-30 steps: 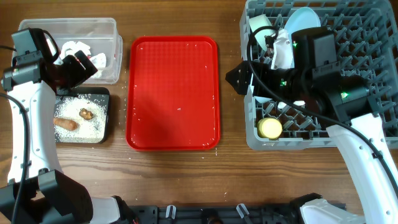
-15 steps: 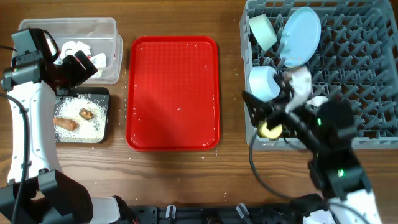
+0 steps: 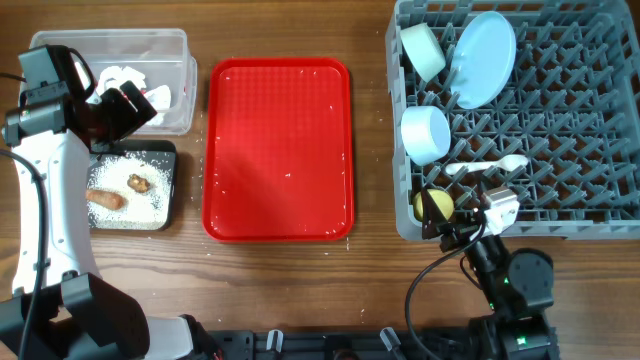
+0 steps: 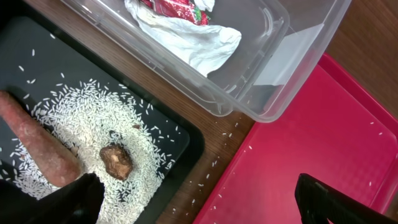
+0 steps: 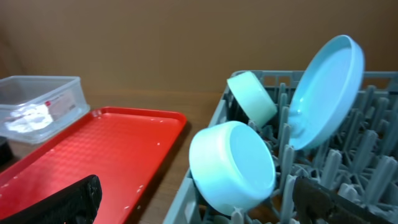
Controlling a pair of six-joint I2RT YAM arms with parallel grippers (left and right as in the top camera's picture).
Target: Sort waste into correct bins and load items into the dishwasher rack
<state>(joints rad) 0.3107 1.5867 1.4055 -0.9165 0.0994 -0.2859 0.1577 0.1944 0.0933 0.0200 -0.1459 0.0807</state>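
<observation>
The clear tub (image 3: 110, 48) holds crumpled white paper (image 4: 186, 43) and red wrapper scraps (image 4: 174, 7). The black tray (image 3: 176, 190) holds rice (image 4: 81, 118), the carrot piece (image 3: 104, 198) and the brown lump (image 3: 138, 182). My left gripper (image 3: 135, 108) hovers open and empty over the gap between the two bins; it also shows in the left wrist view (image 4: 199, 205). The grey rack (image 3: 560, 120) holds the blue plate (image 3: 483, 58), two bowls (image 3: 423, 50) (image 3: 425, 133), the yellow cup (image 3: 433, 205) and the white spoon (image 3: 487, 166). My right gripper (image 3: 452, 224) is open and empty at the rack's front edge.
The red tray (image 3: 278, 150) lies between the bins and the rack, with a few rice grains on it and on the wood beside it. In the right wrist view the near bowl (image 5: 233, 165) and the plate (image 5: 326, 90) stand close ahead.
My right arm has pulled back from above the rack to the rack's front edge. The white spoon now lies in the rack. The left arm has not moved.
</observation>
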